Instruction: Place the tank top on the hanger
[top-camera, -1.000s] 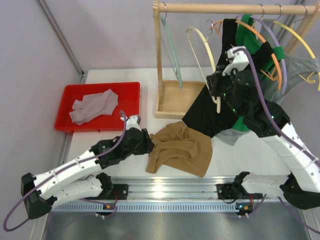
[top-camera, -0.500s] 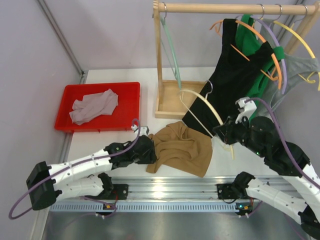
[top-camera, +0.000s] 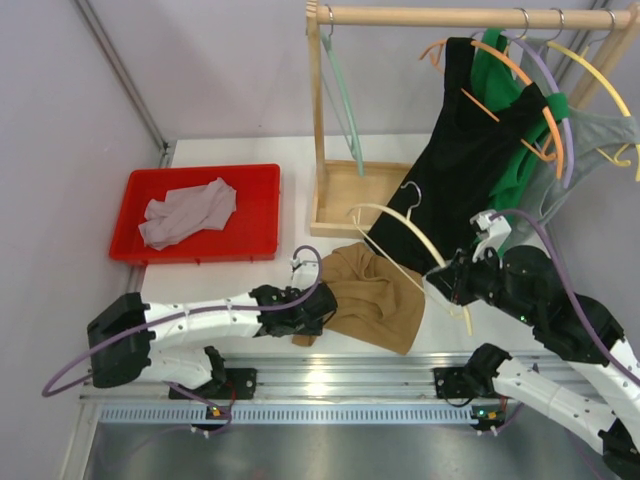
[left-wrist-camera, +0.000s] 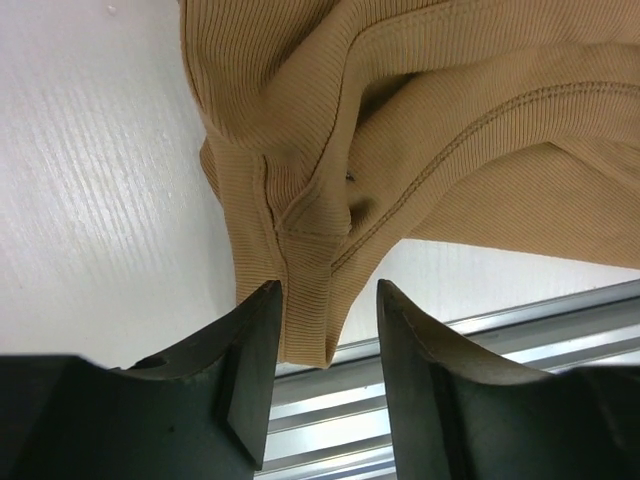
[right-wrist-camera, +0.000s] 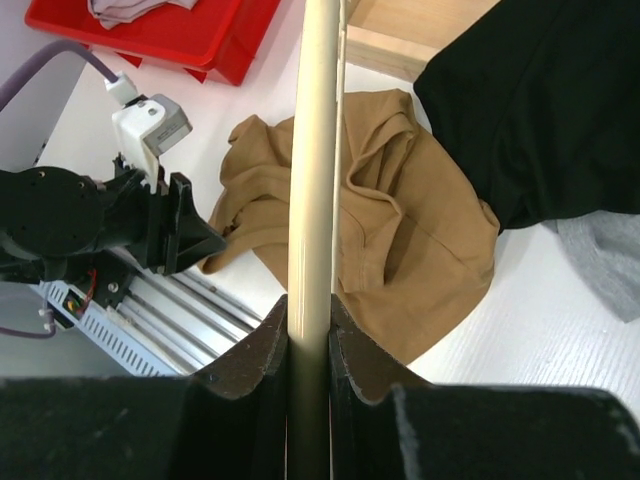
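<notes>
The tan tank top (top-camera: 372, 300) lies crumpled on the white table in front of the rack. My left gripper (top-camera: 318, 318) sits at its near-left corner. In the left wrist view that gripper (left-wrist-camera: 325, 290) is open, and a ribbed corner of the tank top (left-wrist-camera: 400, 120) hangs between its fingers, close to the left finger (left-wrist-camera: 250, 360). My right gripper (top-camera: 440, 283) is shut on the cream hanger (top-camera: 395, 209), held tilted above the top's right side. In the right wrist view the hanger's arm (right-wrist-camera: 315, 150) runs straight out of the shut gripper (right-wrist-camera: 308, 305) over the tank top (right-wrist-camera: 410, 240).
A red tray (top-camera: 255, 215) at the left holds a pale grey-lilac garment (top-camera: 190, 212). The wooden rack (top-camera: 460, 15) at the back carries a black top (top-camera: 470, 150), a green garment and several hangers, including a pale green one (top-camera: 340, 90). An aluminium rail (top-camera: 330, 375) runs along the near edge.
My right gripper has brought the hanger down from the rack to well above the tank top. My left gripper has slid right and nearer, to the top's near-left corner, its jaws narrowing slightly.
</notes>
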